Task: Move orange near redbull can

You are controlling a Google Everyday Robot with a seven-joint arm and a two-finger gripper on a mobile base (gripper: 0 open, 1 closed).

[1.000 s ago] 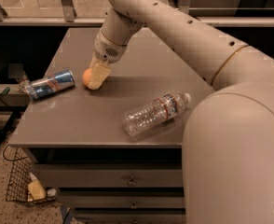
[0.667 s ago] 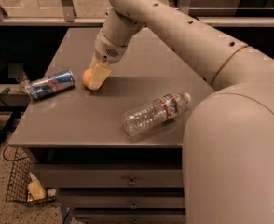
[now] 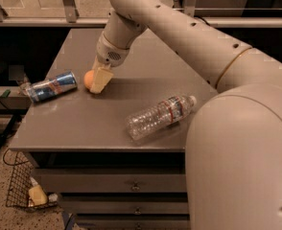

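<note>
On the left part of the grey table [image 3: 83, 126], the orange [image 3: 88, 78] is seen just beside the redbull can [image 3: 52, 86], which is laid on its side, while the gripper [image 3: 98, 84] is lowered against the orange's right side, whether grasped or released cannot be told.

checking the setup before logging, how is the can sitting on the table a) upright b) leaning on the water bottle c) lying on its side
c: the can lies on its side near the table's left edge, far from the bottle; the tool is down at the orange just right of it.
</note>
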